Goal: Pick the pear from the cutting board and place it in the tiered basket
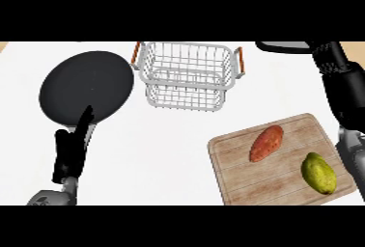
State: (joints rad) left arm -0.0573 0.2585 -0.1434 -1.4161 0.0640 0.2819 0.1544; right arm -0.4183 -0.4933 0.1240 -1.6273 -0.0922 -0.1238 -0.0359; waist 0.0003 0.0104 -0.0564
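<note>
The yellow-green pear (318, 172) lies on the wooden cutting board (242, 178) at the lower right, near the board's right edge. The white wire tiered basket (189, 75) with orange handles stands at the top centre and holds nothing. My right hand (343, 89) hangs along the right edge, above and behind the pear and apart from it. Its fingers are straight and reach up to the top edge. My left hand (71, 152) rests at the lower left, open, fingers up, holding nothing.
A reddish sweet potato (266, 143) lies on the board, left of the pear. A round black plate (85, 87) sits at the upper left beside the basket; my left hand's fingertips overlap its near rim. White counter (164, 159) lies between board and basket.
</note>
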